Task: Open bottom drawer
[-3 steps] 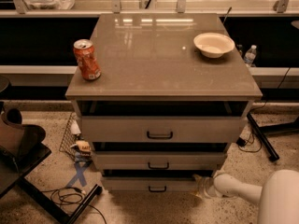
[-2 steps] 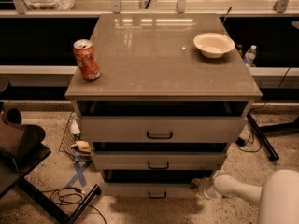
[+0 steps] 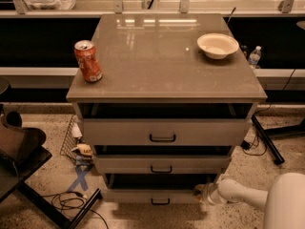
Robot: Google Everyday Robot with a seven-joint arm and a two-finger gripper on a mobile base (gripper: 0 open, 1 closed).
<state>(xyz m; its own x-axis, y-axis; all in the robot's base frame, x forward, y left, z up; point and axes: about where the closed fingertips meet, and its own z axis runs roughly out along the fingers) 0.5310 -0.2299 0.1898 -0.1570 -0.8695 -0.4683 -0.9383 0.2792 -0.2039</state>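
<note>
Speckled floor [image 3: 274,178] is seen around a grey-beige cabinet [image 3: 162,66], with a can [image 3: 88,61] and a bowl [image 3: 218,45] stood well apart on its top. Three drawers are stacked below, and the bottom drawer [image 3: 128,196] sits lowest, just above the floor, with a dark gap shown over its front.

And now the gripper [image 3: 202,193] is found low at the right, carried on a white arm [image 3: 240,193] and pressed close to the drawer's right end. Whether it is wide or closed cannot be told from here.

The black handle [image 3: 160,202] lies at the middle of the front, to the left of the gripper and a little lower, clearly not held. Contact at the drawer's corner looks likely, though it cannot be confirmed.

Trouble could be caused by that off-centre position: if the drawer is pulled by one end, it may be skewed and jammed. A slip off the edge is also possible, and the middle drawer [image 3: 190,165] just above could be snagged instead.
</note>
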